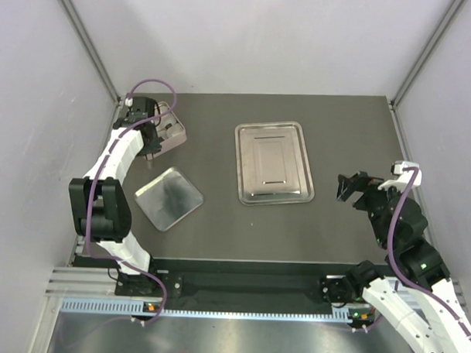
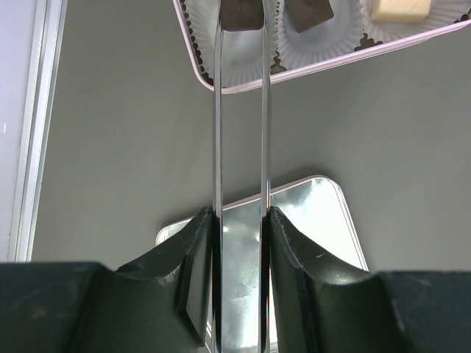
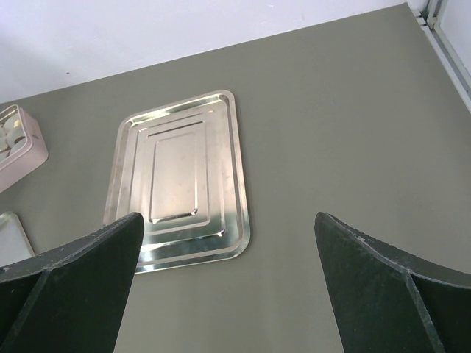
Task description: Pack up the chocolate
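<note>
1. The left pincer (image 2: 241,22) has two long, thin steel blades. They stand only a narrow gap apart, opening around a dark brown piece (image 2: 241,9) of chocolate at their tips.
2. That piece is over a white pleated paper cup (image 2: 243,62) in the pink tin (image 2: 331,62). It is probably being released into the cup. Whether it already touches the paper cannot be told.
3. Thin blades suit this job. They can slip between the crowded cups without crushing the soft frills.
4. Two more pieces already sit in neighbouring cups, one a dark slab (image 2: 309,13) and one a cream block (image 2: 401,9). The rest of the tin is out of view.
5. The steel tray (image 1: 273,162) lies mid-desk with no chocolate on it. It is a shallow rectangle with rounded corners, stepped ridges and a dull mirror sheen. Packing therefore looks nearly done.
6. A square, shiny metal lid (image 1: 169,197) with rounded corners lies flat near the tin. It is likely kept close for closing the tin afterwards.
7. The right pincer (image 3: 228,220) is spread wide and grips nothing. It hangs well apart from the tin and faces the tray, apparently parked out of the way.
8. The desk (image 1: 345,126) is matte grey-green, and its plain surface sets off the glossy metal.
</note>
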You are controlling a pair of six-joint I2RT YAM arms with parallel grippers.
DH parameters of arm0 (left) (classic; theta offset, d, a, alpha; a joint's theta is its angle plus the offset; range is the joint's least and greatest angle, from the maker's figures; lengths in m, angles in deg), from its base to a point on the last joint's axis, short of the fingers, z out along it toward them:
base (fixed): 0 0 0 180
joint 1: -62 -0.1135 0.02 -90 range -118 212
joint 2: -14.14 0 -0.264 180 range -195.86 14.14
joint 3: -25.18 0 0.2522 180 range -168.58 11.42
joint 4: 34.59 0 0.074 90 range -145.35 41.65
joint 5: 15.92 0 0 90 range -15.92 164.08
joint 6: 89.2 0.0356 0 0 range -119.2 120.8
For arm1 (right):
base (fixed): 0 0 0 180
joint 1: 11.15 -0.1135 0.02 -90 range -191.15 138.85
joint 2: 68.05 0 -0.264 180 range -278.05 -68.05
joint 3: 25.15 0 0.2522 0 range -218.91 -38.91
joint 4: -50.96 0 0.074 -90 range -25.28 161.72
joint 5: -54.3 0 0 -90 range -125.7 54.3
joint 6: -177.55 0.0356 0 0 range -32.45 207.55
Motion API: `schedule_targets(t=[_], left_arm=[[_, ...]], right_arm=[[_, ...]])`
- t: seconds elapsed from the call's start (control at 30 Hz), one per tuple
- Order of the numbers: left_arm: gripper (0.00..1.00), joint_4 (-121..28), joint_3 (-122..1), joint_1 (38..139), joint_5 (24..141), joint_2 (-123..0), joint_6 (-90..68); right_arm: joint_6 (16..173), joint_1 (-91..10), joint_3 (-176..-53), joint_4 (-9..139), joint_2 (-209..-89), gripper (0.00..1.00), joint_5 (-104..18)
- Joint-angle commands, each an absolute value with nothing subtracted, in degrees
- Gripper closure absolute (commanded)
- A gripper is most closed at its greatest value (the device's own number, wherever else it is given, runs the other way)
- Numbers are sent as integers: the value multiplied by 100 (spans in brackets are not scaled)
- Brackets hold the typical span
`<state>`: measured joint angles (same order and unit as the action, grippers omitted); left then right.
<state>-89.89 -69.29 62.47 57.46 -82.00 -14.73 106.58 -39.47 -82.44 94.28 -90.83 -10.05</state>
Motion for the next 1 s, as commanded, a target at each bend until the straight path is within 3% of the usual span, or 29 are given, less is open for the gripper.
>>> schedule_targets(t=[0.0, 0.7, 0.97], left_arm=[[62, -8737, -6962, 6244, 5572, -8131, -1537], [54, -8790, -7120, 6244, 5404, -8052, -1493], [54, -8772, -7313, 6296, 6036, -7701, -1493]], right_arm=[[10548, -3928, -8285, 9240, -8976, 0, -994], [10575, -3945, -8312, 9293, -8932, 0, -977], [10592, -3945, -8443, 9381, -9002, 0, -1047]])
